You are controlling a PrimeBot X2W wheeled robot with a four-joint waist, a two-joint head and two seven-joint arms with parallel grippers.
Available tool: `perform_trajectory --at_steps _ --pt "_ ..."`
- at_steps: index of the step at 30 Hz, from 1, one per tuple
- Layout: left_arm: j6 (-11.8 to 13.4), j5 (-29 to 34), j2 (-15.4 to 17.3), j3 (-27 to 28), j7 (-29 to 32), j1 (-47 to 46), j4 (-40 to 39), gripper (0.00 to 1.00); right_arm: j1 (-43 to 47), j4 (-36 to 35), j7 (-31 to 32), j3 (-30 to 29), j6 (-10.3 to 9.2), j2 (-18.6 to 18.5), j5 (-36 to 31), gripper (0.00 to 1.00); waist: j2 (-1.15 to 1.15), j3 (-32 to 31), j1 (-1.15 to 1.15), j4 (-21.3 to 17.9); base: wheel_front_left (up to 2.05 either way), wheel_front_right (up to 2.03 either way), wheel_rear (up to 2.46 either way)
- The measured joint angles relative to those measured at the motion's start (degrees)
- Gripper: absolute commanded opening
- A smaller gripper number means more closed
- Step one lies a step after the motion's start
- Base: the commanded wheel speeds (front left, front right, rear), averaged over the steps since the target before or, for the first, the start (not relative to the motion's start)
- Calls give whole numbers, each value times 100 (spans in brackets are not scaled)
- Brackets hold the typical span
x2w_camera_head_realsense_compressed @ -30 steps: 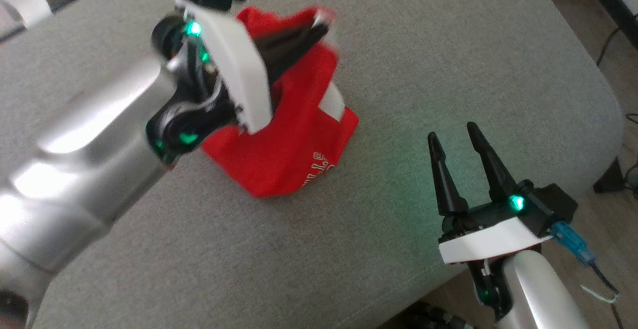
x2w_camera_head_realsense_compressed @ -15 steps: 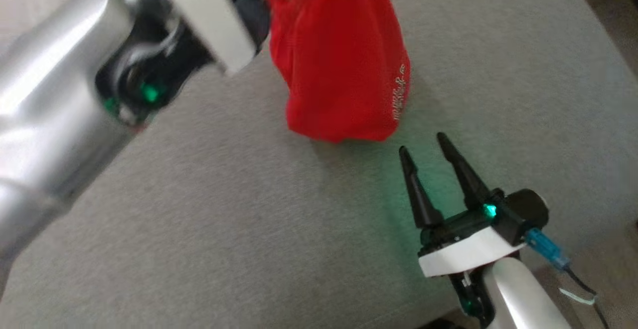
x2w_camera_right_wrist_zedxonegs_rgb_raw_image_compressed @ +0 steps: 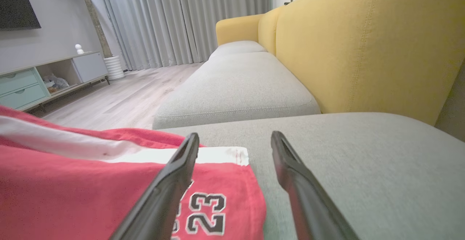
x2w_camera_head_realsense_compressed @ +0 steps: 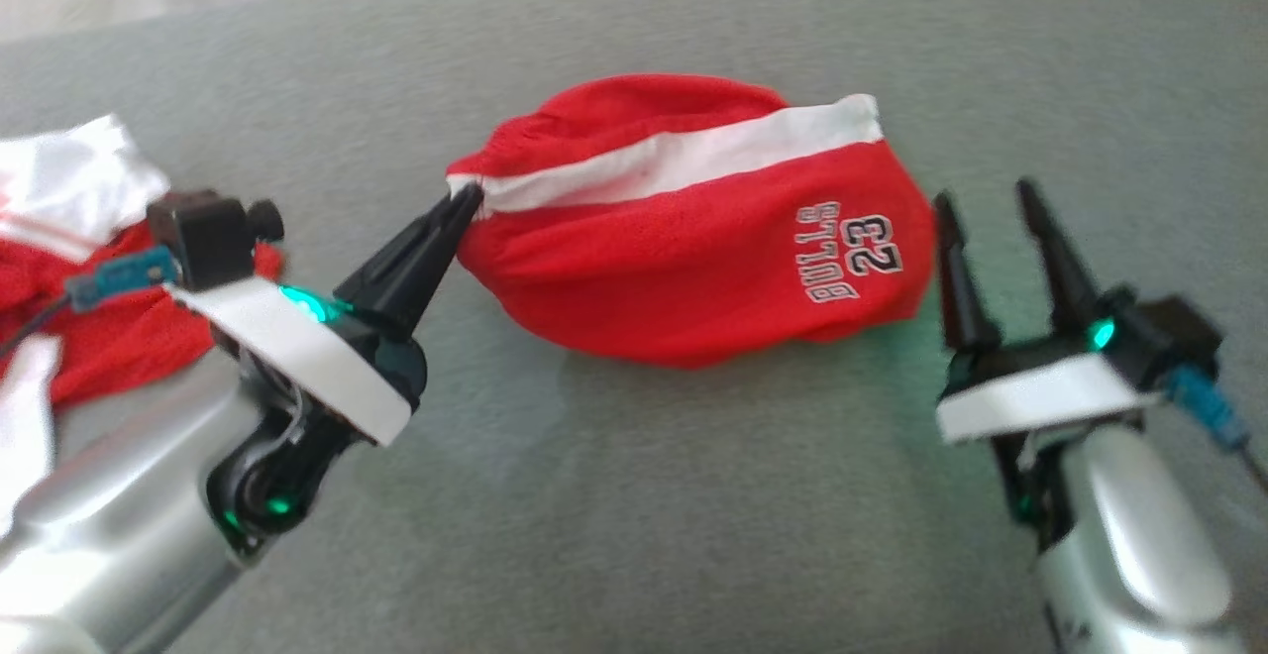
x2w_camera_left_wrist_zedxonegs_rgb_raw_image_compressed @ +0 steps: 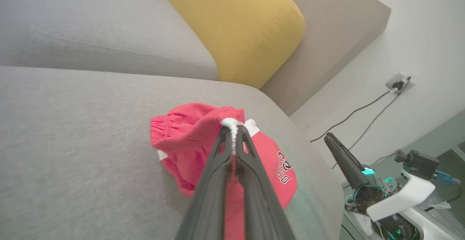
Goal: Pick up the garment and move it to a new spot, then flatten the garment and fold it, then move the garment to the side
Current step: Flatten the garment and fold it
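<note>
I have my left gripper (x2w_camera_head_realsense_compressed: 466,202) pinched tight on the garment (x2w_camera_head_realsense_compressed: 684,268); my right gripper (x2w_camera_head_realsense_compressed: 983,194) hovers, fingers spread.

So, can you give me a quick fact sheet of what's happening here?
Garment: red shorts, white side stripe, "BULLS 23" print, bunched
Surface: grey sofa seat
Left fingers: shut, pinching the shorts' white-striped end
Right fingers: open, at the printed end, holding nothing
Nearby: red and white clothes at far left
</note>
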Motion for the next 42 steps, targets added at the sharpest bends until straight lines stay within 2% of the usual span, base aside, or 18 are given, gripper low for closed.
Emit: perform_trajectory --at_steps 3,5,7,10,15,18,24,30,37,38,39,40,42 --pt "0 1 -34 -51 -118 102 57 0 -484 554 -1 -92 0 -174 122 100 0 34 0 255 0 0 0" --pt "-1 3 -91 -60 -138 98 71 0 -848 1115 -1 -14 0 -322 463 100 0 67 0 408 0 0 0" --pt "-2 29 -170 -69 -138 87 85 0 -1232 1744 141 298 0 -488 1104 100 0 102 0 549 0 0 0" --pt "-2 37 -226 -96 -137 70 87 0 -1724 2111 602 972 0 -764 2147 100 0 174 0 715 0 0 0" --pt "-2 85 -287 -174 -129 -57 96 0 -2361 2094 1334 2069 0 -1539 3511 100 0 365 1 894 0 0 0" --pt "-2 85 -353 -238 -118 -210 89 0 -2566 1991 1681 2668 0 -2023 4008 100 0 479 1 990 0 0 0" --pt "-2 85 -401 -358 -71 -352 77 0 -2919 1760 2301 3524 0 -2708 4933 100 0 657 1 1166 0 0 0" --pt "-2 85 -449 -472 -80 -496 68 0 -3177 1764 2269 3931 0 -3067 5403 100 0 761 1 1288 0 0 0" --pt "-2 78 -508 -633 -131 -569 81 0 -3291 1853 2269 4281 0 -3167 5992 100 0 837 1 1385 0 0 0" --pt "-2 78 -508 -633 -131 -569 81 0 -3291 1853 2269 4281 0 -3167 5992 81 0 837 1 1385 0 0 0" --pt "-2 77 -509 -650 -136 -580 93 0 -3292 1835 2269 4312 0 -3183 6082 29 0 845 1 1392 0 0 0" --pt "-2 59 -510 -661 -138 -595 104 0 -3294 1796 2268 4347 0 -3200 6173 0 0 849 1 1396 0 0 0" --pt "-2 20 -510 -692 -185 -641 123 0 -3316 1679 2228 4464 0 -3241 6295 0 0 849 0 1395 0 0 0"
